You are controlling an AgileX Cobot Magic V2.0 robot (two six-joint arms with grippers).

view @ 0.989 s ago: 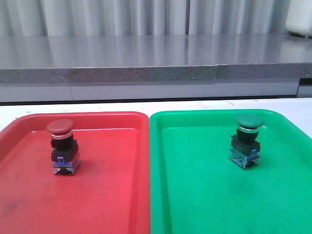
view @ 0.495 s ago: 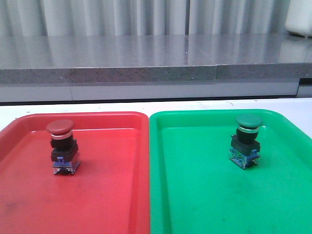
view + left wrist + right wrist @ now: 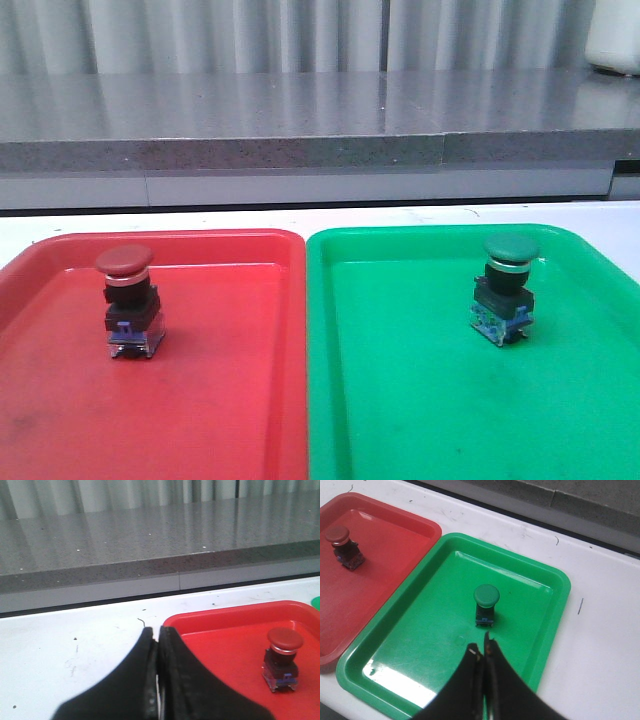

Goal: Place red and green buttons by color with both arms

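**A:** Left end effector (image 3: 157,642) is sitting clenched, fingers pressed flat together with nothing between them, hovering over the white bench (image 3: 75,645) just outside the corner of the red tray (image 3: 225,630).

**B:** And the red button (image 3: 283,659)?

**A:** It is standing upright inside that red tray, off to one side of the left end effector and well apart from it, cap up, black body and blue-and-metal base underneath.

**B:** Right side now.

**A:** Right end effector (image 3: 481,652) is also clenched and empty, tips meeting, hanging above the green tray (image 3: 410,630). The green button (image 3: 486,605) is standing upright just beyond those tips, near but not touching, inside the green tray.

**B:** From the front?

**A:** Neither arm is showing there. The red button (image 3: 128,300) is resting in the red tray (image 3: 230,400), the green button (image 3: 506,290) in the green tray (image 3: 420,400), the trays lying side by side with rims just beside each other. A grey speckled ledge (image 3: 300,115) is running behind the bench.
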